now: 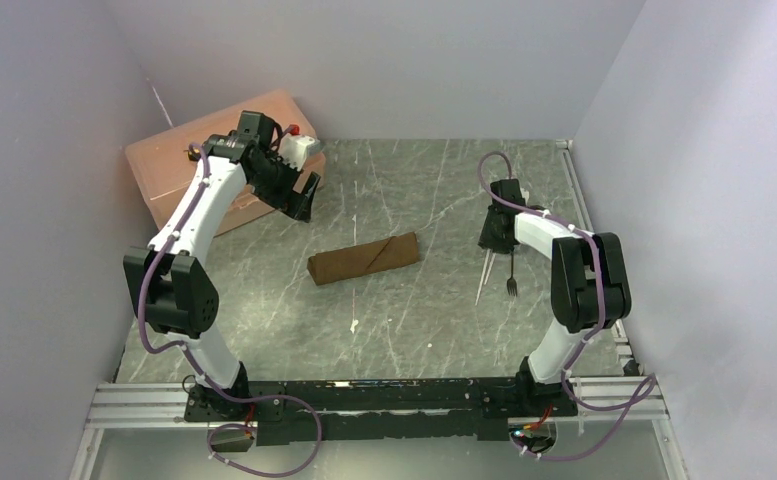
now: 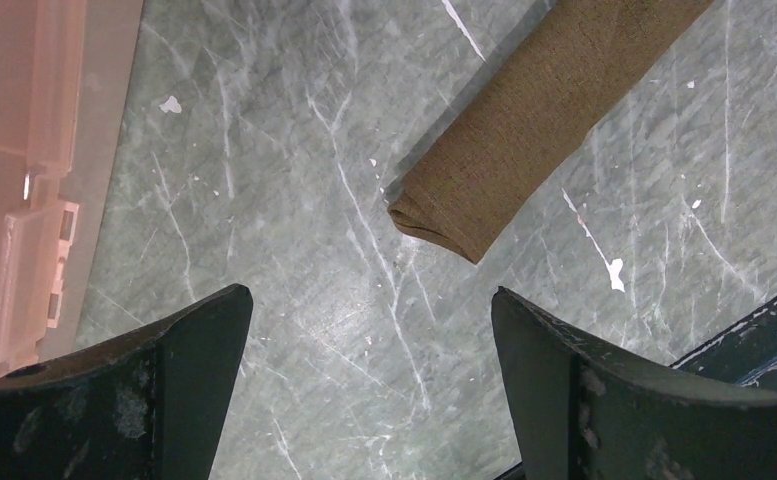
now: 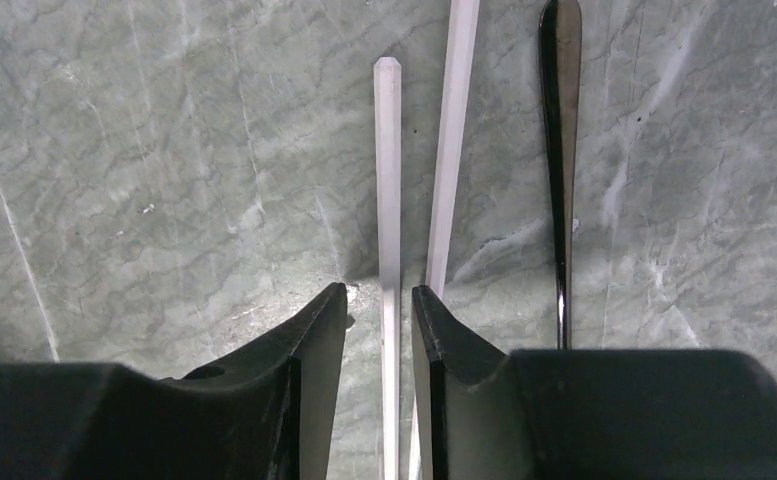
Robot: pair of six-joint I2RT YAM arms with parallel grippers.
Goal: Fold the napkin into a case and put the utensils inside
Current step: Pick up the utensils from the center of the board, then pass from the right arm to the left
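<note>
Nearest the overhead camera: both arm bases, bolted to a black rail (image 1: 384, 400) at the near edge of the grey marbled desk (image 1: 414, 330).

Right tool (image 3: 382, 305) sits low over the desk on the right side, fingers (image 3: 309, 350) drawn close with only a narrow gap between them. One pale chopstick (image 3: 388, 180) runs straight through that gap. Whether the pads are actually pressing it, cannot tell from the wrist view; a sliver of space shows on either side. A second pale chopstick (image 3: 454, 140) lies just beside the first, outside the gap, slightly angled. A dark, shiny fork handle (image 3: 561, 150) lies parallel further to that side. From above, these utensils (image 1: 496, 275) show as thin pieces on the desk directly below the right tool, fork tines toward the near edge.

Left tool (image 2: 374, 370) is raised at the far left, fingers spread wide apart, gripping nothing. Bare desk shows between them.

Napkin (image 1: 364, 259) is folded into a narrow oblong case, lying flat near the desk's centre, tilted slightly, a diagonal fold line visible on top. Its folded end (image 2: 439, 225) appears in the left wrist view, beyond the fingertips, not touching them. Utensils and case lie well apart.

Pink box (image 1: 204, 165) stands at the far left corner, behind the left arm.
</note>
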